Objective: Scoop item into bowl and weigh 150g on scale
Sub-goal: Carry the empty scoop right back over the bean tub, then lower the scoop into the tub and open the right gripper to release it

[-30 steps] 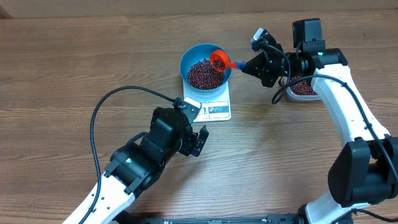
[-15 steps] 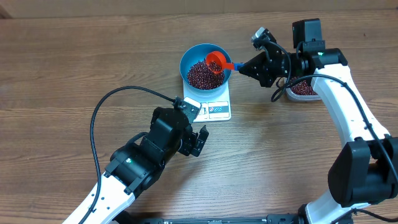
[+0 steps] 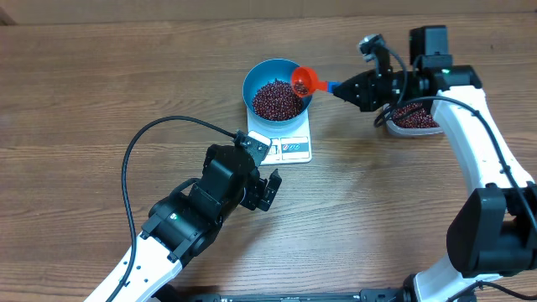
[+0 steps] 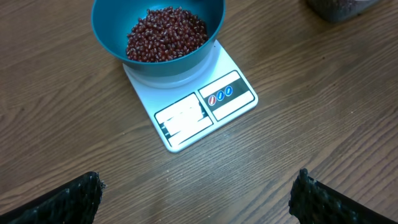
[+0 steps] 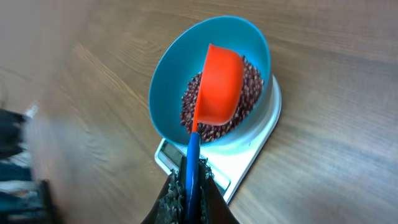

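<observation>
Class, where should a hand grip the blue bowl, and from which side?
Probably pinch the rim of the bowl from above, on the side opposite the scoop, one finger inside, one outside. It stands upright on the scale, its wall bare above the beans.

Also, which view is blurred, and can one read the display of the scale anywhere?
Right wrist view: the left part is smeared, while the orange scoop and the blue bowl are fairly clear. Left wrist view: sharp, but the display of the scale is washed out white, no digits readable. Overhead view: sharp, even light, the display too small to read.
</observation>
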